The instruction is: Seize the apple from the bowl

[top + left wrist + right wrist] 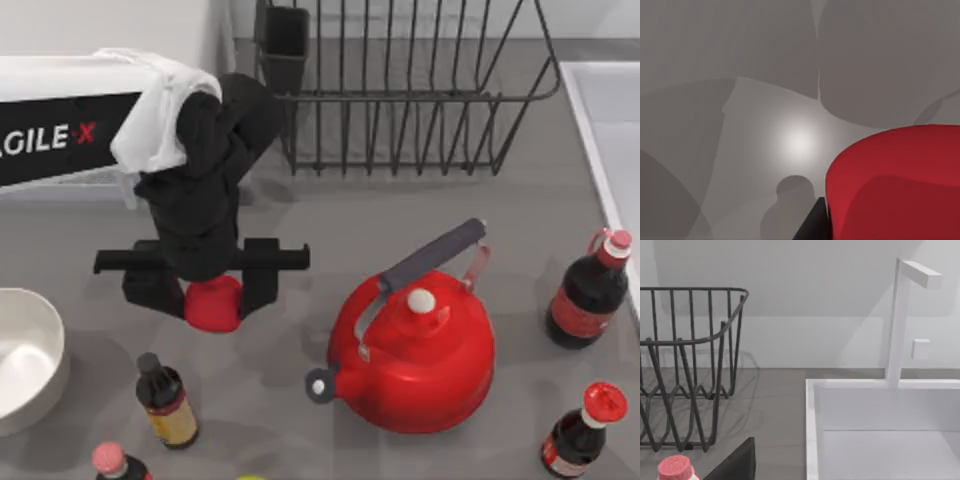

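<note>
Gripping one small bright-red rounded apple between its fingers, the left end effector is held above the grey tabletop, right of one round white bowl.

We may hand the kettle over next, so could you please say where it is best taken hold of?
Grip the kettle by its grey handle, coming from above: the bar arches clear over the lid, running diagonally, so the end effector should close across it.

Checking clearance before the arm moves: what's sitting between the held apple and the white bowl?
Nothing: in the top view, bare grey table separates the apple, in the left gripper, from the bowl.
</note>
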Controlling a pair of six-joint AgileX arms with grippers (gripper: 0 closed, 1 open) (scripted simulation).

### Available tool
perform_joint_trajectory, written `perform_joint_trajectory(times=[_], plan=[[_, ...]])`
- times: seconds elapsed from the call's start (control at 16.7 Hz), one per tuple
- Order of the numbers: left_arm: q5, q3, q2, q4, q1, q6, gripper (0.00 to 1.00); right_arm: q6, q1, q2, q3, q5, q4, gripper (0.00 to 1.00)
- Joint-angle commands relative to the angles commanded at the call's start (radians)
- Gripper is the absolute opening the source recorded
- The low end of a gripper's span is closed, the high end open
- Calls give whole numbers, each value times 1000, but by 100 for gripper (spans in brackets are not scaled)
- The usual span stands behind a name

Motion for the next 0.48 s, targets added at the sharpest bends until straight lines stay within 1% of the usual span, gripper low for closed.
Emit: perform_joint_trajectory(times=[0.36, 0.42, 0.48], plan=[[0, 0, 0, 0, 0, 0, 98, 0, 0, 0, 0, 0, 0, 100], [0, 0, 0, 0, 0, 0, 100, 0, 0, 0, 0, 0, 0, 100], [0, 0, 0, 0, 0, 0, 100, 0, 0, 0, 0, 0, 0, 100]])
